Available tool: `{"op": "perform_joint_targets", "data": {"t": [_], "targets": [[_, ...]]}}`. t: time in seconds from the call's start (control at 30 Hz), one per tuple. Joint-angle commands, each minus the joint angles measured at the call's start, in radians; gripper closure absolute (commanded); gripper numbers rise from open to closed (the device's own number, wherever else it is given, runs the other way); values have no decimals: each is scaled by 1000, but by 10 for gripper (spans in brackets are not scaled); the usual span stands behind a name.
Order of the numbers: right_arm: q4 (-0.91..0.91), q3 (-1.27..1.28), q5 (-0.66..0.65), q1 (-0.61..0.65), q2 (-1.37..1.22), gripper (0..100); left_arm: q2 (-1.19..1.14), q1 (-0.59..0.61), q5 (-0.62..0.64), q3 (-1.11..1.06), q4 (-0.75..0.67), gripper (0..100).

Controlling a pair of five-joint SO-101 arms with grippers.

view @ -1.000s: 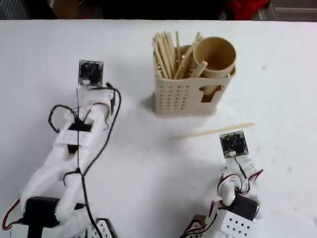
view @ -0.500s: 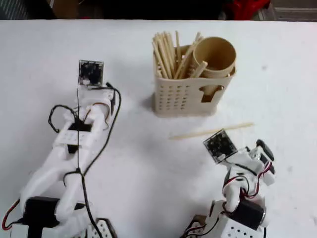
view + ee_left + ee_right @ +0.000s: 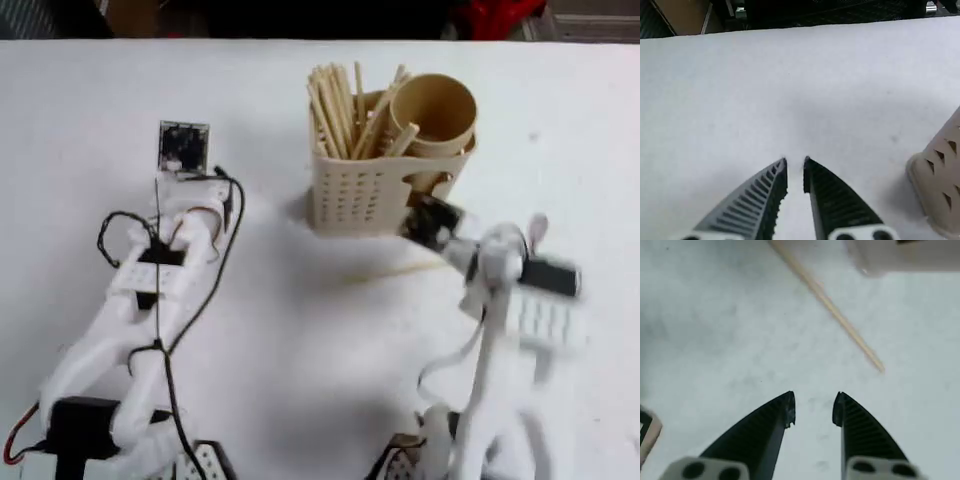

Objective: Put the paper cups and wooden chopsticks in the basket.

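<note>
Over on the far side of the white table [image 3: 80, 90] stands the beige perforated plastic basket [image 3: 365, 200]. A tan paper cup [image 3: 437, 112] sits in its right half, and a bundle of pale wooden chopsticks [image 3: 338, 100] leans out of its left half. One loose wooden chopstick [image 3: 830, 305] lies flat on the tabletop just in front of the basket, and the right arm [image 3: 500, 275] stands over part of it. The right gripper [image 3: 813, 410] hangs above the bare table near that stick. Its two dark ribbed jaws are spread apart with nothing between them, and the stick's near end lies a little beyond the tips. The left gripper [image 3: 795, 175] points at the bare table well to the left of the basket. Its jaws are drawn almost together, with only a thin slit between the tips, and they hold nothing. From its wrist camera, a corner of the basket shows off to one side.
</note>
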State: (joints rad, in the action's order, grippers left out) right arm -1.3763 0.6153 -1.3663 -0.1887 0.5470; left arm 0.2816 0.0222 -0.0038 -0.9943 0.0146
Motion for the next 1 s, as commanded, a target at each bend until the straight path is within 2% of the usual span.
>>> {"op": "perform_joint_targets", "data": {"t": [0.0,0.13,0.57,0.77,0.83,0.97], "targets": [[-13,-127,-107,77,-228,827,42,4,0,6,-29,921],[56,-127,-175,120,-340,768,42,4,0,6,-29,921],[424,-78,-199,174,-581,768,41,-2,0,5,-31,921],[472,-86,-199,213,-682,771,41,-2,0,5,-29,921],[492,-86,-199,214,-707,803,41,-4,0,5,-31,921],[495,-86,-193,213,-725,956,41,-4,0,5,-31,921]]}}
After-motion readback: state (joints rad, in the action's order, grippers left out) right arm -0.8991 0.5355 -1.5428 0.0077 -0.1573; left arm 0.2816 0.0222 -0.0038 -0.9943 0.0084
